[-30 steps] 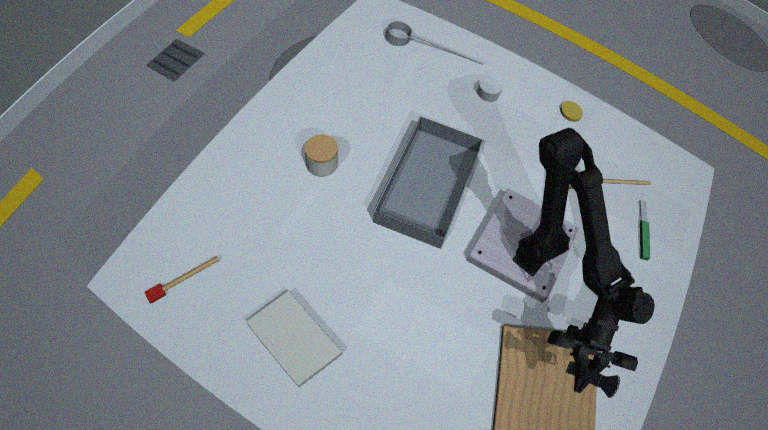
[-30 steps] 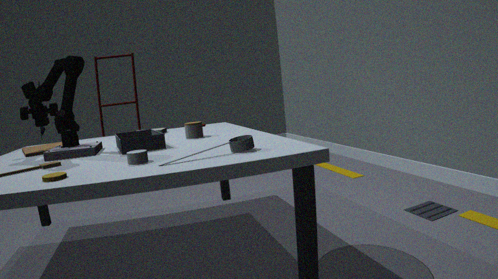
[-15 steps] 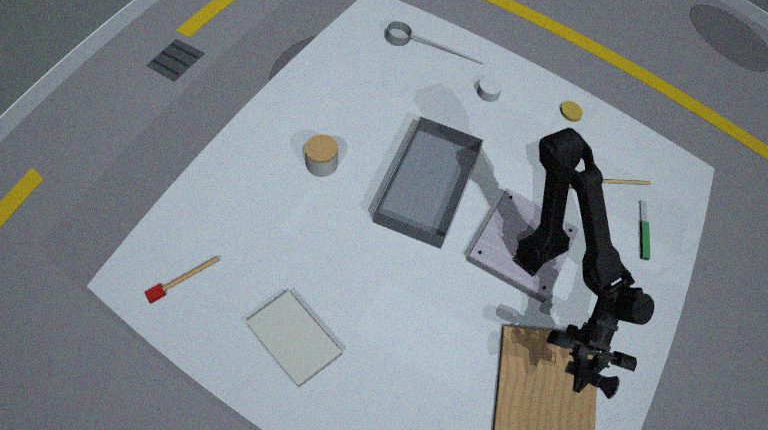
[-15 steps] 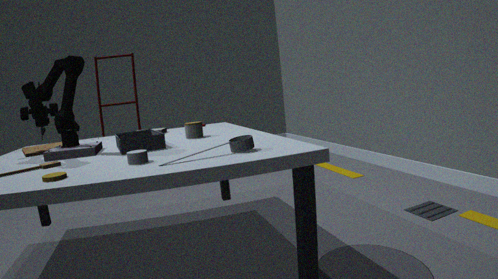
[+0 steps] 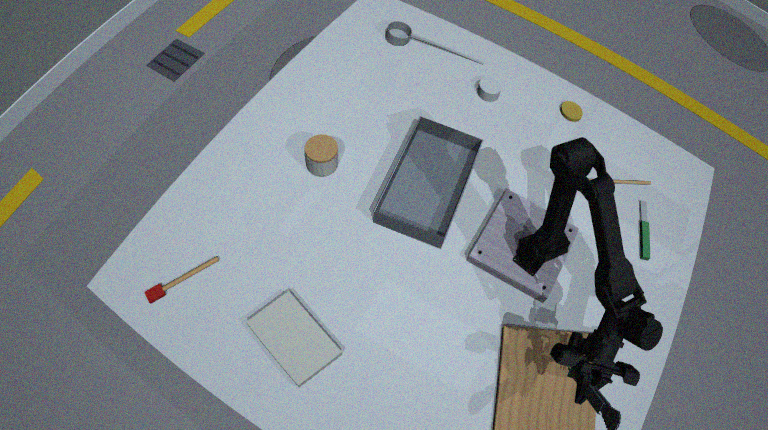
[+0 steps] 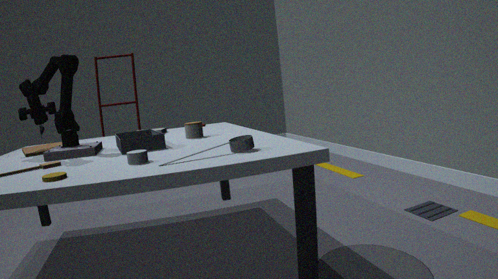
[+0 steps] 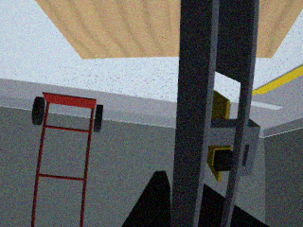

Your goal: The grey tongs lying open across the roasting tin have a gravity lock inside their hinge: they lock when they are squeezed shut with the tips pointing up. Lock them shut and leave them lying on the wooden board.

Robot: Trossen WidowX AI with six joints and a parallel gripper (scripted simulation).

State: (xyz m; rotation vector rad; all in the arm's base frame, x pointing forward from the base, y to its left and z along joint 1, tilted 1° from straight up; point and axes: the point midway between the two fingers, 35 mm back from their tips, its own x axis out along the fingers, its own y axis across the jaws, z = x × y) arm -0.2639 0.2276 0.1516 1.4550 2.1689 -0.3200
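The grey metal tongs with long flat arms (image 7: 193, 113) hung above the near-right wooden board (image 5: 532, 391) (image 6: 38, 149) (image 7: 128, 28), clamped in the closed jaws of the black gripper (image 5: 589, 386) (image 6: 41, 123) (image 7: 169, 181). Good locking called for tips skyward under a firm squeeze, then a low, level release; whether the lock had caught could not be told. Farther left stood the dark grey roasting tin (image 5: 407, 231) (image 6: 141, 145).

Grey tongs (image 7: 193, 113), arms nearly together, aloft.
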